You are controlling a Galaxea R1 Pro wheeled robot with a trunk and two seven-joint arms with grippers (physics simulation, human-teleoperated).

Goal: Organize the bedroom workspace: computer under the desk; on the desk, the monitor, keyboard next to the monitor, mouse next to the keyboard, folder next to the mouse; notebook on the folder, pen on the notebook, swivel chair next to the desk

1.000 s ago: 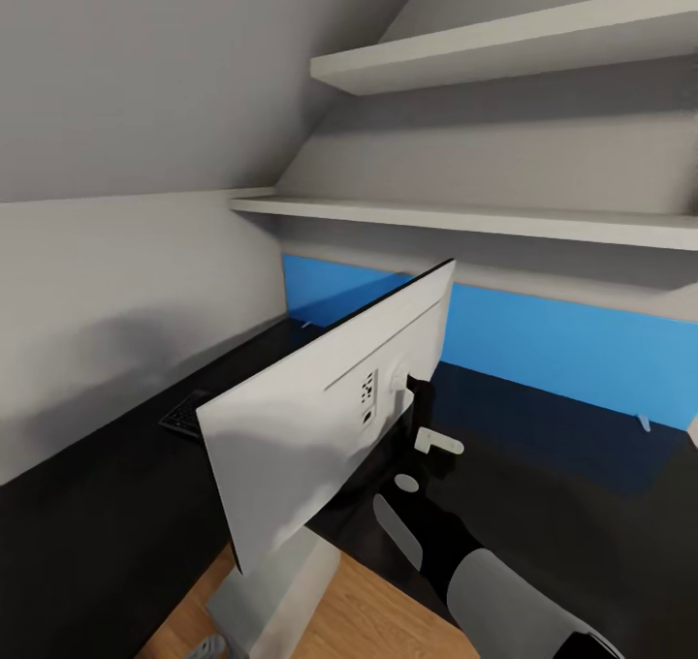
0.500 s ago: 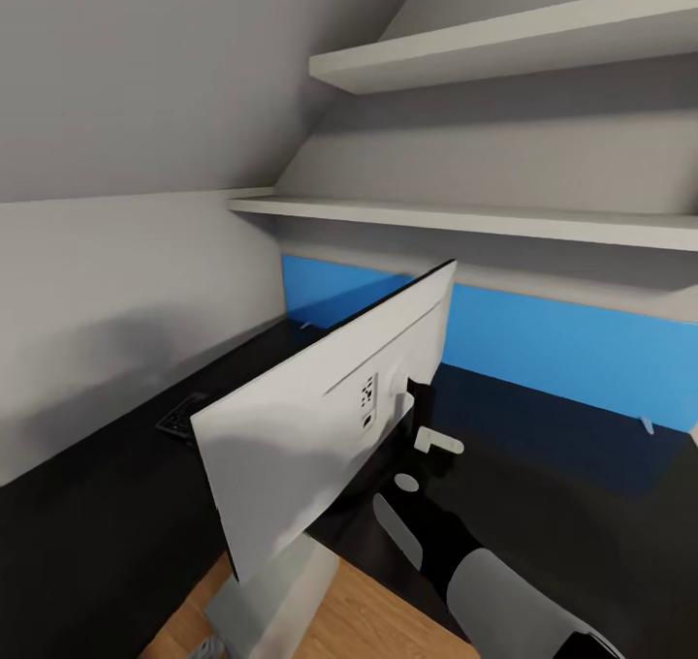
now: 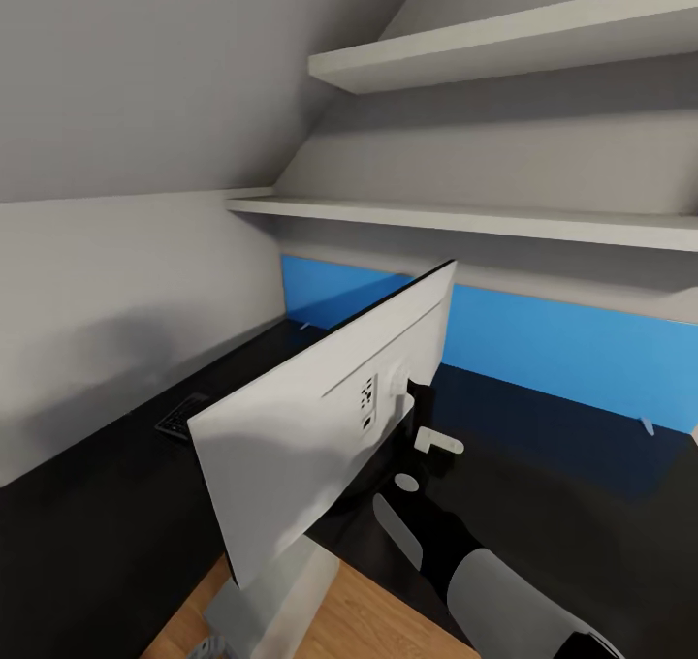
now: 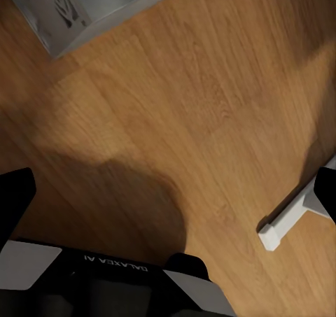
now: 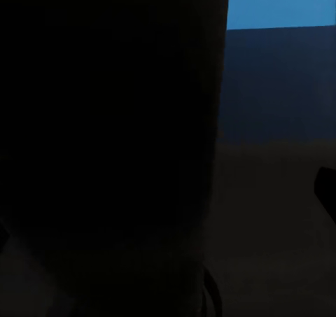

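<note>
Right end effector (image 3: 419,395) looks open at the monitor (image 3: 320,417) stand, the monitor already upright on the surface (image 3: 543,485).

Monitor (image 3: 320,417) above near edge of counter (image 3: 543,485), back toward camera. Keyboard (image 3: 182,417) on counter behind monitor's left end. Right tool (image 3: 412,397) at monitor's back. Two shelves (image 3: 485,218) above counter.
</note>
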